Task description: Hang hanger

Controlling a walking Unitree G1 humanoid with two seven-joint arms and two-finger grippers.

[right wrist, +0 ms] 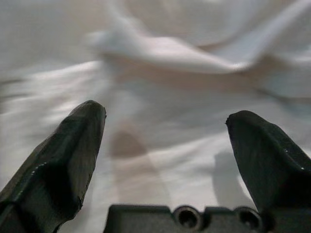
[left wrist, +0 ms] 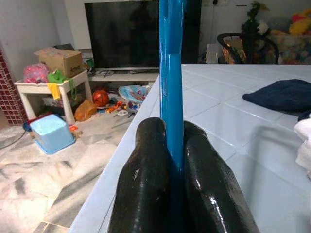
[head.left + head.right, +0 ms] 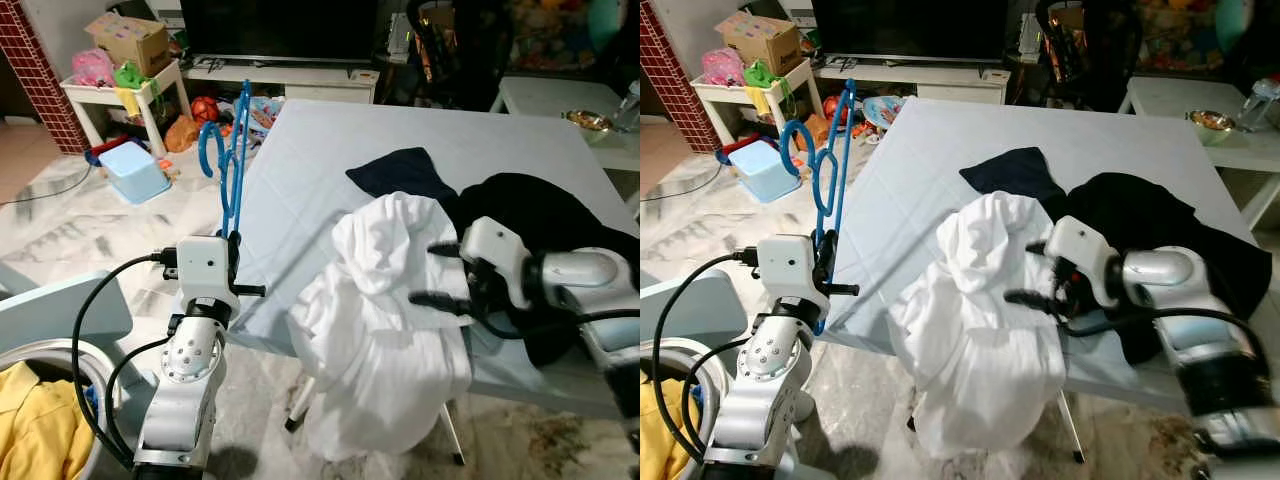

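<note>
A blue plastic hanger (image 3: 228,160) stands upright at the table's left edge, hook pointing left, held at its lower end by my left gripper (image 3: 234,262), which is shut on it. In the left wrist view the blue bar (image 2: 171,77) runs up between the two black fingers (image 2: 146,189). A white garment (image 3: 385,320) lies crumpled on the table's near edge and hangs over it. My right gripper (image 3: 428,272) is open, its fingers (image 1: 73,145) pointing at the white cloth (image 1: 160,73) from the right, close to it.
The pale blue table (image 3: 300,180) also carries a dark navy cloth (image 3: 400,170) and a black garment (image 3: 545,225). A basket with yellow cloth (image 3: 35,420) sits at the lower left. Toys, a blue box (image 3: 135,170) and a TV stand (image 3: 290,75) lie beyond.
</note>
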